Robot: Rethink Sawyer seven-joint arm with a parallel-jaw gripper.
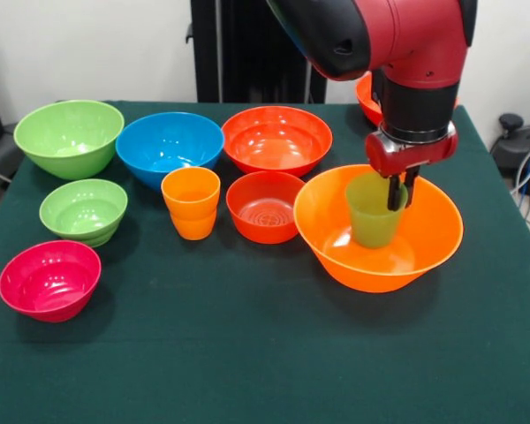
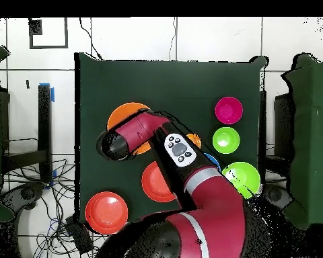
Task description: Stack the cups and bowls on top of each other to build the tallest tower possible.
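Figure. The arm (image 1: 380,35) reaches down over the green-covered tabletop (image 1: 247,353). The largest orange bowl (image 1: 380,256) sits at the front view's right: glossy, thin-walled plastic, judged light and stiff, with a broad rim that offers little purchase but a wide seat for stacking. Other bowls stand apart to its left: large green (image 1: 69,137), blue (image 1: 170,146), red-orange (image 1: 276,139), a smaller red-orange bowl (image 1: 265,206), small green (image 1: 84,210) and pink (image 1: 49,279). All are probably slippery and prone to skid. The orange cup (image 1: 191,203) stands between the blue and smaller red-orange bowls. The translucent green cup (image 1: 374,210) is upright inside the largest bowl; the gripper (image 1: 399,193) has its fingers closed over the cup's rim wall on the right side. The tapered, flexible wall is best pinched at the rim.
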